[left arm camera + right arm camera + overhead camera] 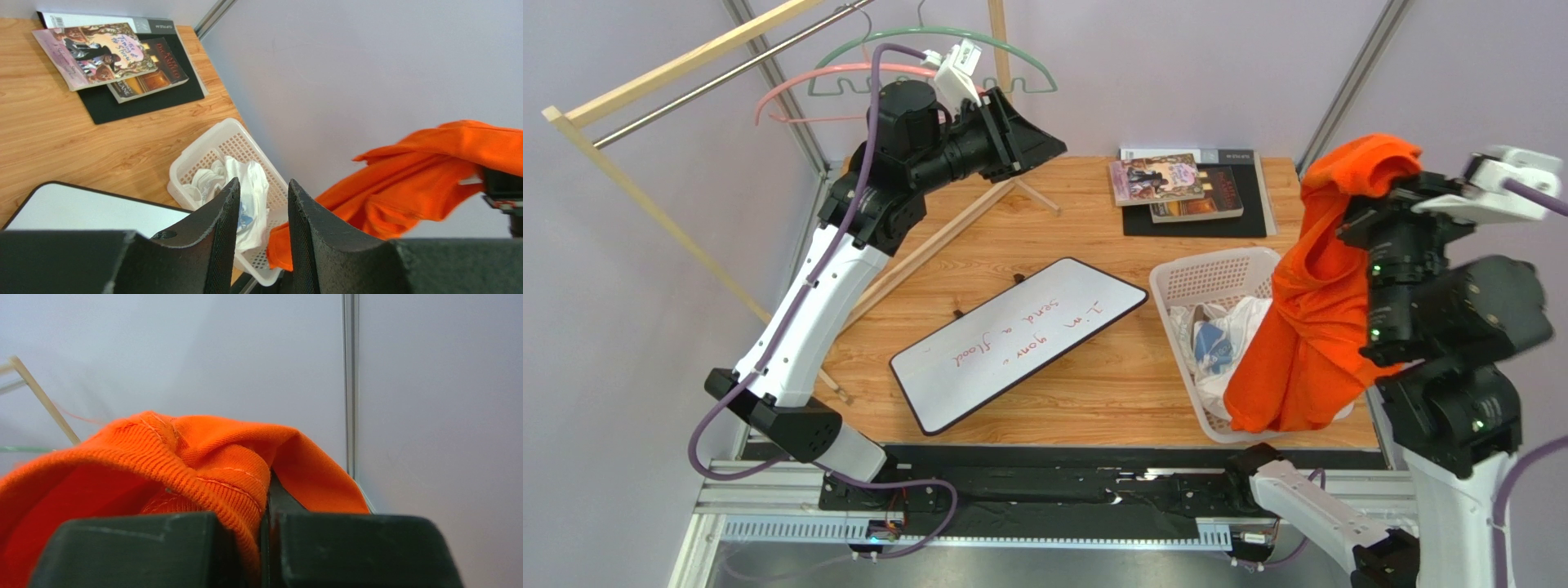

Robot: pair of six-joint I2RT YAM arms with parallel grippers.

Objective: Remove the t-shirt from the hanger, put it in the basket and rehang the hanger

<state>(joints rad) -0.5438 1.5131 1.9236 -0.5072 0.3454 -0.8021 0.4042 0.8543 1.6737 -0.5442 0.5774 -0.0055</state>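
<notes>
Nearest the lens, my right gripper [265, 505] was pressed together on the ribbed collar of the orange t-shirt [184, 456]. The cloth bunched over my left finger and tucked into the seam between the pads. Seen from above, that arm stood raised at the right edge of the table [1100, 380]. The t-shirt hung from it in a long fold, its lower end draped over the near right corner of the white basket [1210, 272]. White clothes [1225, 333] lay in the basket just beside it. The t-shirt was off the hanger: the green hanger [940, 41] and the pink hanger [811, 83] hung at the far left by the wooden rack [683, 58], well apart from it. My left gripper [264, 211] was up near those hangers, pointing right across the table, its jaws spread a little with nothing between them. A whiteboard [1014, 343] with handwriting lay in the middle of the table. Some books [1192, 184] lay at the far side, beyond the basket.
</notes>
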